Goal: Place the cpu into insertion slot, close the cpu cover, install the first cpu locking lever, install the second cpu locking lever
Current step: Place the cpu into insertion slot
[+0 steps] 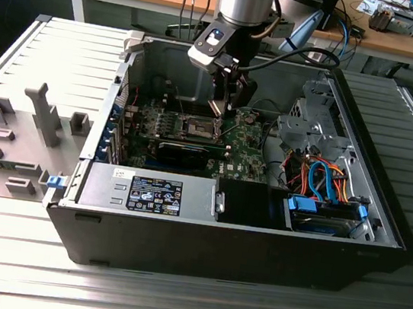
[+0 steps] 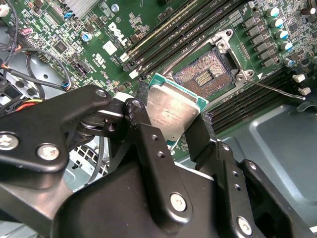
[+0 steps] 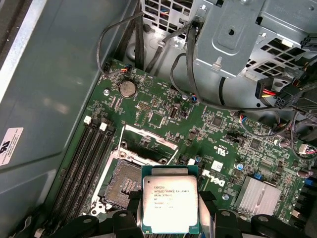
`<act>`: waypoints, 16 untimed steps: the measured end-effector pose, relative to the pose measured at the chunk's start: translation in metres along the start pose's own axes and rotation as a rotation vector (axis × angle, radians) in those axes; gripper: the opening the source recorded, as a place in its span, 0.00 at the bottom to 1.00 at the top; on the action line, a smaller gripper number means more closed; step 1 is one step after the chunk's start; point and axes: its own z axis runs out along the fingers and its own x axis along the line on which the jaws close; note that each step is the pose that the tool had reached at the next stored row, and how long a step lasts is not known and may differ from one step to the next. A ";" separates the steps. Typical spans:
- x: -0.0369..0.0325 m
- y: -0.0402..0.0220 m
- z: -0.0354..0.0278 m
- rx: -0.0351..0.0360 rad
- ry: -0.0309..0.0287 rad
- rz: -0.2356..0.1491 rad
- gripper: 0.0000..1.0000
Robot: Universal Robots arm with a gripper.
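Note:
My gripper [image 2: 171, 124] is shut on the cpu [image 2: 174, 113], a flat square chip with a silver-grey top and a green rim, one finger on each of two opposite edges. In the first wrist view the cpu [image 3: 170, 202] hangs just beside and above the insertion slot [image 3: 125, 182], whose dark pin field lies bare on the green motherboard [image 3: 163, 106]. The cpu cover [image 3: 148, 138] stands swung up at the slot's far side. A thin locking lever [image 2: 277, 89] sticks out beside the slot [image 2: 205, 74]. In the exterior view the gripper [image 1: 226, 110] hovers over the slot [image 1: 199, 128] inside the case.
Long black memory slots [image 3: 81, 163] flank the socket. A grey drive cage [image 3: 233, 39] with cable bundles [image 1: 322, 178] stands close by, and a finned heat sink [image 3: 260, 196] sits near the chip. The power supply [image 1: 151, 191] and case walls [image 1: 254, 253] box the board in.

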 end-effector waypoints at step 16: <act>0.0000 -0.0001 0.0000 0.0009 -0.0005 0.020 0.55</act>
